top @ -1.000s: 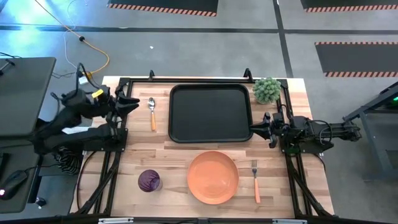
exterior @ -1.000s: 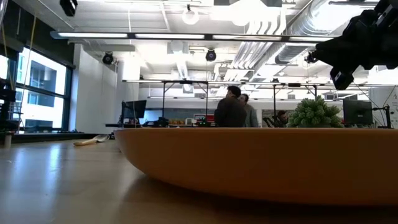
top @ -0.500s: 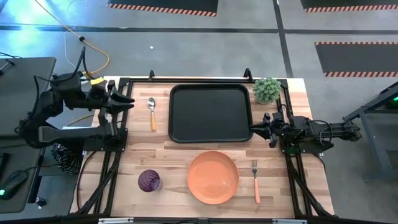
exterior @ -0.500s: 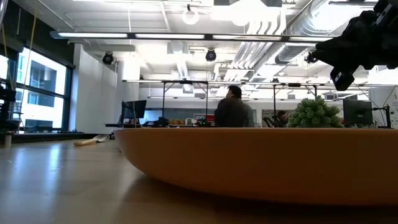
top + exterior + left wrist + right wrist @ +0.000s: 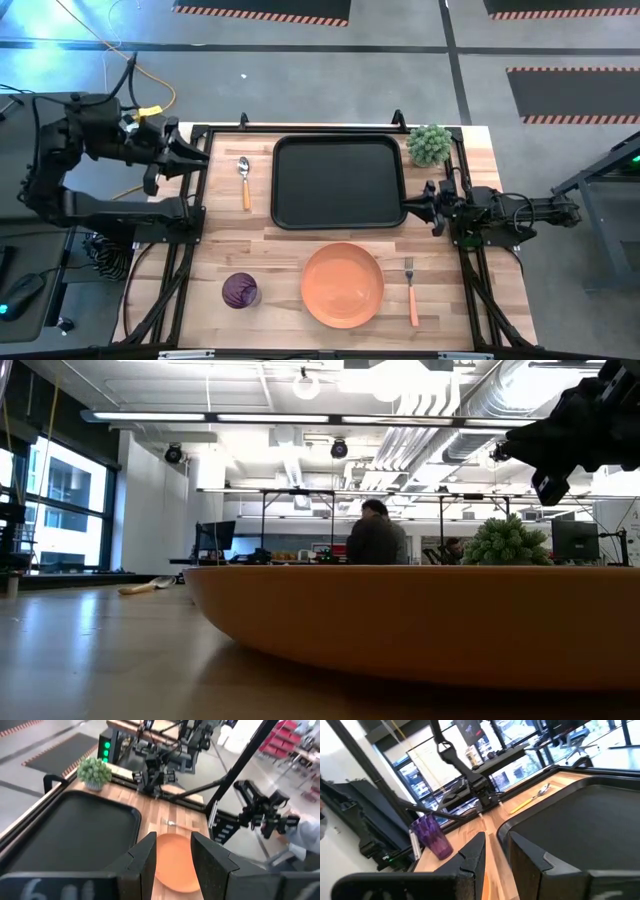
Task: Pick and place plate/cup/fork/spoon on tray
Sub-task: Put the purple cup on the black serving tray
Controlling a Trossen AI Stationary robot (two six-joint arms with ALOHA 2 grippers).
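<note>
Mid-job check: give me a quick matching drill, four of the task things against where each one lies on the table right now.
Things:
1. spoon
2. fork
3. cup
4. plate

Places:
A. between cup and fork
B. on the wood beside the tray's left-arm side
C. nearest the right gripper, beside the plate
D. front of the table, left-arm side

Pairs: 1-B, 2-C, 3-D, 4-A

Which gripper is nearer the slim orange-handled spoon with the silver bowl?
Left. The left gripper hovers just beside the spoon at the table's edge; the right gripper waits beyond the black tray.
</note>
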